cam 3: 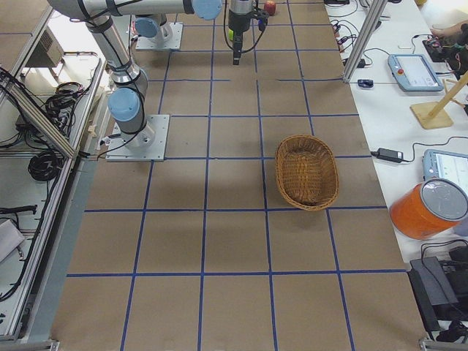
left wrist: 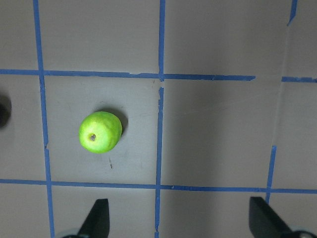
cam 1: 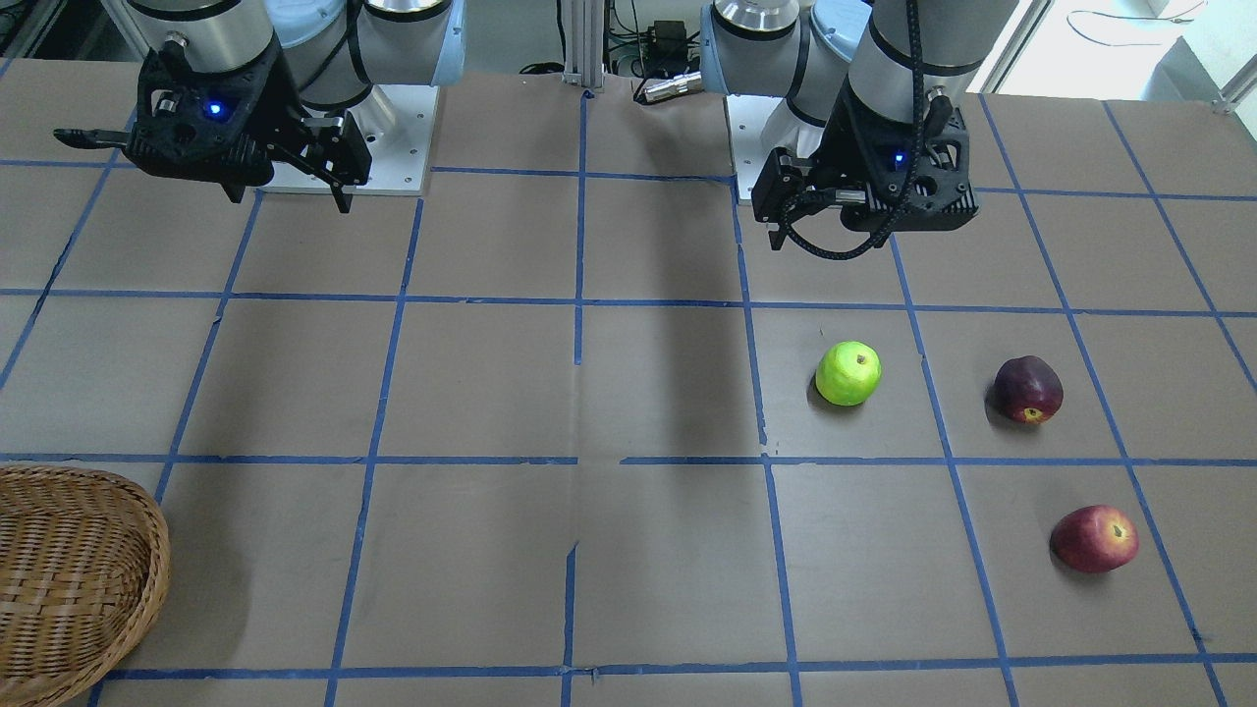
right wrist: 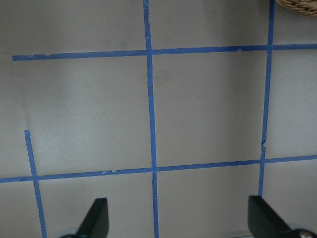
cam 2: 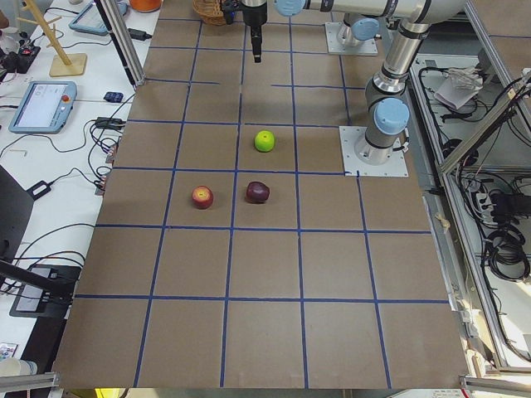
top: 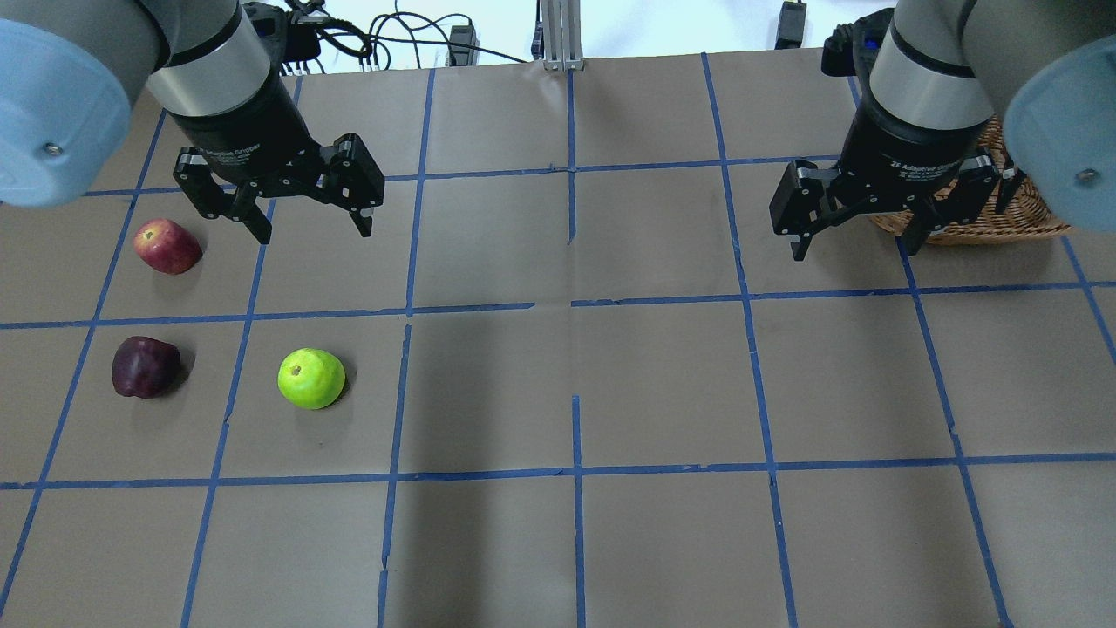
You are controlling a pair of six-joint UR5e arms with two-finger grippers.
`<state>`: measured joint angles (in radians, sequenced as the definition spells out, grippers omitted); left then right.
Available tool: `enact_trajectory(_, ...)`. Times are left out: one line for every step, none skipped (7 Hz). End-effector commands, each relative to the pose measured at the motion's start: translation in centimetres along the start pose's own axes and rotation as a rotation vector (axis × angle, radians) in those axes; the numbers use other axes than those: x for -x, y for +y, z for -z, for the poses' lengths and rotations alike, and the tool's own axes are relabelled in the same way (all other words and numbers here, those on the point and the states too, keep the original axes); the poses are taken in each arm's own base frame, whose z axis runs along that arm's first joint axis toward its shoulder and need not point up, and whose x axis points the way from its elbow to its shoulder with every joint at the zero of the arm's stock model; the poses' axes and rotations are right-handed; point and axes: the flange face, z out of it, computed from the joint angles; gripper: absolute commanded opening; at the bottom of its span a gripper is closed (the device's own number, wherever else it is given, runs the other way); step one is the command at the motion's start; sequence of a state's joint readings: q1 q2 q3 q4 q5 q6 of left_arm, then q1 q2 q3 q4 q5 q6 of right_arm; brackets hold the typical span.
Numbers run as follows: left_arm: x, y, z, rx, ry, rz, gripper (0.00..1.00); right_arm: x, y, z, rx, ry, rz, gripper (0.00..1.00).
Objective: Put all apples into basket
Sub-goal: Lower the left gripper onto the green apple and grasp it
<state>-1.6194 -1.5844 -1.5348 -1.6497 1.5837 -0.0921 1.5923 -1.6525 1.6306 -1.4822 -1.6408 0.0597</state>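
Three round apples lie on the brown paper-covered surface (top: 663, 384) with its blue tape grid, all in the half toward the robot's left end. The bright lime-green apple (top: 311, 378) sits closest to the surface's middle. The dark maroon-red apple (top: 145, 367) lies well apart from it toward the left end, about as far from the robot's edge. The lighter red apple (top: 167, 247), with a yellowish stem end, lies near the maroon one, in the next grid square toward the far edge opposite the robot.

The shallow oval basket (cam 3: 307, 172) of tan-brown woven wicker stands by that far edge on the robot's right side, well apart from all three apples.

The left hand (top: 314, 231) hangs above the surface with its fingers spread wide, holding nothing. Its wrist camera shows the lime-green apple on the paper below, ahead of one fingertip and touching neither. The right hand (top: 854, 251) hangs above bare taped paper just on the robot's side of the basket, fingers likewise wide and empty. A sliver of wicker rim shows at the corner of its wrist view.
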Motion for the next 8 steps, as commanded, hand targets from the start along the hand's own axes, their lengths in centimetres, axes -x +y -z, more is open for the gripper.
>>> enact_trajectory(-0.1,-0.4,0.1,-0.004,0.003,0.0,1.0,0.0,0.0,0.0,0.002,0.002,0.0,1.0)
enact_trajectory(-0.1,-0.5,0.0,-0.001,0.001,0.0,1.0,0.0,0.0,0.0,0.002,0.002,0.0,1.0)
enact_trajectory(0.2,-0.7,-0.5,0.004,-0.006,-0.002,1.0,0.0,0.0,-0.1,0.004,0.002,0.0,1.0)
enact_trajectory(0.6,-1.2,-1.4,0.005,-0.008,-0.048,1.0,0.0,0.0,-0.1,0.004,0.001,-0.001,1.0)
enact_trajectory(3.2,-2.5,-3.0,0.007,0.0,-0.066,1.0,0.0,0.0,-0.1,0.004,0.001,-0.001,1.0)
enact_trajectory(7.5,-4.8,-7.6,0.01,0.007,-0.041,1.0,0.0,0.0,-0.1,0.005,0.002,-0.001,1.0)
enact_trajectory(10.1,-5.2,-13.3,-0.014,0.007,-0.045,1.0,0.0,0.0,-0.5,0.013,0.004,-0.002,1.0)
enact_trajectory(10.4,-4.4,-18.9,-0.02,-0.003,-0.108,1.0,0.0,0.2,-1.4,0.022,0.005,0.001,1.0)
